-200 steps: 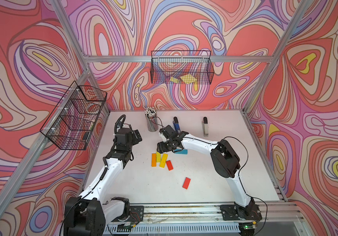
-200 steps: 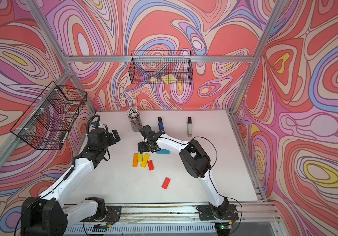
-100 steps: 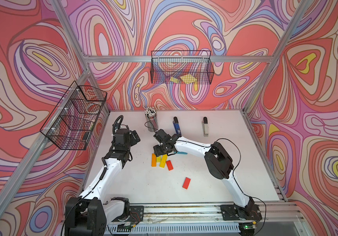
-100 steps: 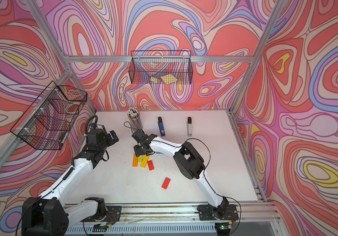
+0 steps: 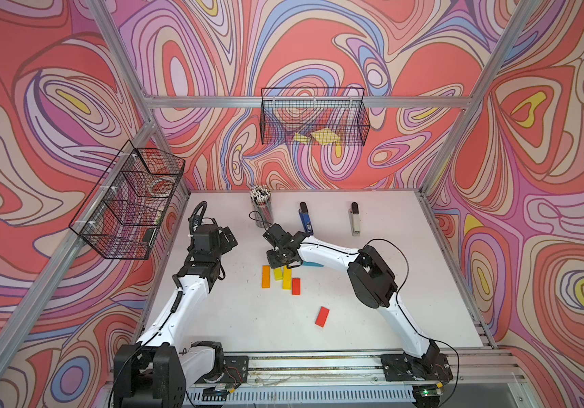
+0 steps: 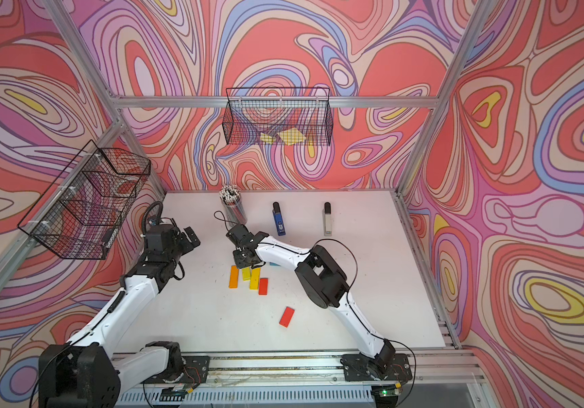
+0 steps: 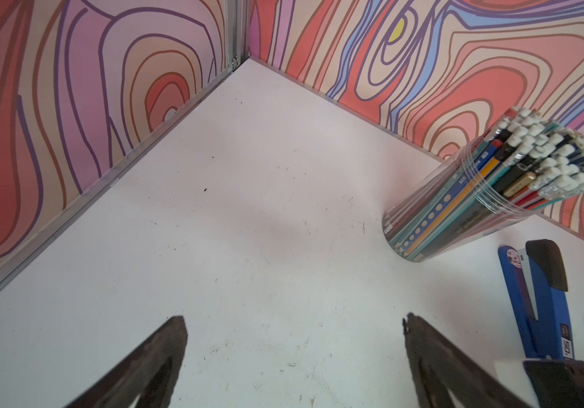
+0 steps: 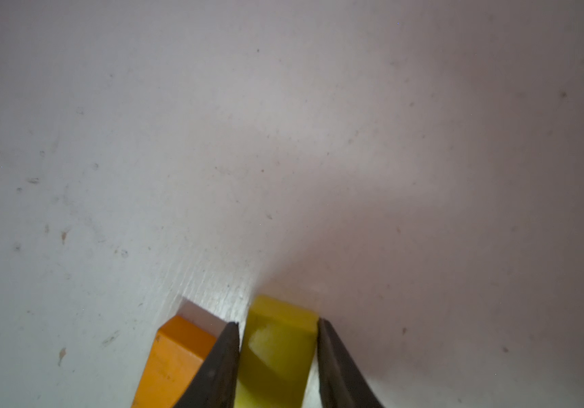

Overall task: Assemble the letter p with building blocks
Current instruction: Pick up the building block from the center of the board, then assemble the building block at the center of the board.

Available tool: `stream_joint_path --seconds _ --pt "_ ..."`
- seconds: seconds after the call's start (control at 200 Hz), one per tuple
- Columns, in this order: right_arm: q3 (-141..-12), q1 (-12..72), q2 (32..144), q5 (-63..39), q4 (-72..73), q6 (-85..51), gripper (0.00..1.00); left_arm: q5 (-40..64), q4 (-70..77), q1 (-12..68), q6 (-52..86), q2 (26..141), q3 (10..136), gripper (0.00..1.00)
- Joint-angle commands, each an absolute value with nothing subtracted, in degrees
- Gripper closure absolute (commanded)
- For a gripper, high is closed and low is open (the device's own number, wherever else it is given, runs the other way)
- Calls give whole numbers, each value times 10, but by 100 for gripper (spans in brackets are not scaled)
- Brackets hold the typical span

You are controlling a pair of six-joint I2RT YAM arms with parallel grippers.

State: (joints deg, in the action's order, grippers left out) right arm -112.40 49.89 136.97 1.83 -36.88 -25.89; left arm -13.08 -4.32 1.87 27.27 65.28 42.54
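Five building blocks lie mid-table in both top views: an orange block [image 5: 266, 276], two yellow blocks [image 5: 278, 273] [image 5: 287, 278] and a red block [image 5: 296, 286] side by side, plus a second red block [image 5: 322, 316] nearer the front. A light blue block [image 5: 313, 264] peeks from under the right arm. My right gripper [image 5: 278, 261] is down at the far end of the yellow block [image 8: 276, 349] next to the orange block [image 8: 174, 356], shut on its sides. My left gripper [image 7: 292, 328] hangs open over bare table at the back left [image 5: 228, 240]. No letter p is formed.
A cup of pencils [image 5: 261, 208], a blue stapler [image 5: 305, 220] and a beige stapler [image 5: 354, 219] stand along the back of the table. Wire baskets hang on the back wall [image 5: 313, 116] and the left wall [image 5: 131, 205].
My right gripper has moved left from beside the light blue block to the yellow block and closed on it. The left arm has barely shifted and stays open.
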Motion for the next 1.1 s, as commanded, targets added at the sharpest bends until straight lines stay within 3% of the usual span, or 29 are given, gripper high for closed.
stream_joint_path --seconds 0.0,0.24,0.471,0.841,1.097 --pt "-1137 503 1400 27 -393 -251 67 -132 -48 16 283 642 417 1" --pt "-1137 504 1399 15 -368 -259 74 -130 -50 15 284 642 416 1" --pt "-1102 481 1310 19 -332 -279 76 -101 -39 15 278 647 416 1" --pt "-823 377 1076 30 -315 -297 76 58 39 15 270 677 402 1" --pt "-676 334 1022 -8 -265 -347 76 92 44 15 279 703 415 1"
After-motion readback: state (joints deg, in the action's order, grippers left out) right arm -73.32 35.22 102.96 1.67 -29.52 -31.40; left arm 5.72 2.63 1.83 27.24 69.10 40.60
